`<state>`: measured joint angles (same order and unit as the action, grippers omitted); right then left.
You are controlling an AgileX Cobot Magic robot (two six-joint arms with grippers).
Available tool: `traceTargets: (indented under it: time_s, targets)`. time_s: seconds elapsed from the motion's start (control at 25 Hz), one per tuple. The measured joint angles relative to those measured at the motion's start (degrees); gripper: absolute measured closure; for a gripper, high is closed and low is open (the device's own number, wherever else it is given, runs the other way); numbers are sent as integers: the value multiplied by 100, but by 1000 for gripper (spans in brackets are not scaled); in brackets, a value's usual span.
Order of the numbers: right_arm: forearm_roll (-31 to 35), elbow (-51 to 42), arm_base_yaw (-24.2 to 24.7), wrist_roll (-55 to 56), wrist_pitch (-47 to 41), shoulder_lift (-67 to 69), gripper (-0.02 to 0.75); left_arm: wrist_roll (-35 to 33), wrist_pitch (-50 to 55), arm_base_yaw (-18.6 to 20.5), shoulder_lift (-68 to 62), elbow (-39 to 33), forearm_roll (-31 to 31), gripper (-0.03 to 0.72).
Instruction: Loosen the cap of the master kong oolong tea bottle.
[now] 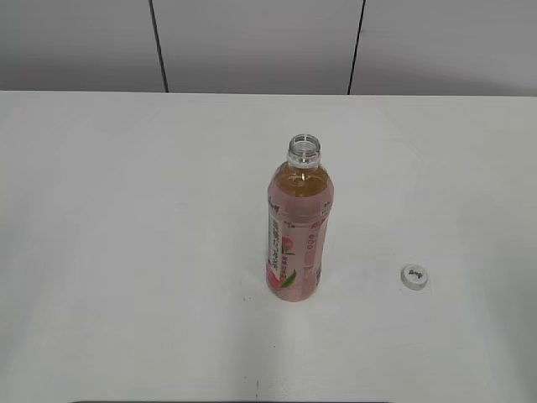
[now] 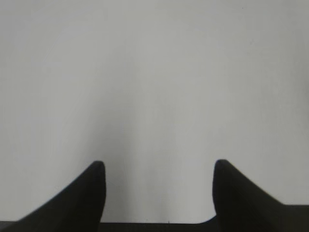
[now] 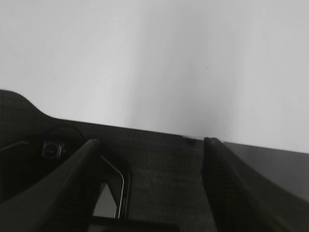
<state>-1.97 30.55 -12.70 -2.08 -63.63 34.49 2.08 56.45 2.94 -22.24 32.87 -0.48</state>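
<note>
The master kong oolong tea bottle (image 1: 294, 239) stands upright near the middle of the white table (image 1: 126, 235), with a pink peach label and amber tea. Its neck (image 1: 304, 150) is open, with no cap on it. The cap (image 1: 414, 277), small, white and round with a dark mark on top, lies flat on the table to the right of the bottle, apart from it. Neither gripper shows in the exterior view. In the left wrist view my left gripper (image 2: 159, 166) is open and empty over bare table. In the right wrist view my right gripper (image 3: 152, 142) is open and empty.
A grey panelled wall (image 1: 252, 42) rises behind the table's far edge. In the right wrist view a dark structure (image 3: 154, 183) lies below the jaws, at the table's edge.
</note>
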Motion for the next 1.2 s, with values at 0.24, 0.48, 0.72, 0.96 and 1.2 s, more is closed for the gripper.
traceTargets:
  time_s: [0.24,0.48,0.72,0.96,1.2]
  targets:
    - [-143,-101,0,5,33,-1578,243,-279,191,0,630,-66,-11,286]
    - [-168,-108,0,5,33,-2785,246,-303,197,-270,1189,-70,-44,290]
    - [-189,-115,0,5,26,-3477,308,-314,210,-451,1803,-70,-46,291]
    - [-197,-115,0,5,32,-3477,365,-318,242,-462,2255,-70,-57,293]
    - [-201,-115,0,5,32,-3477,371,-318,237,-462,2255,-70,-64,297]
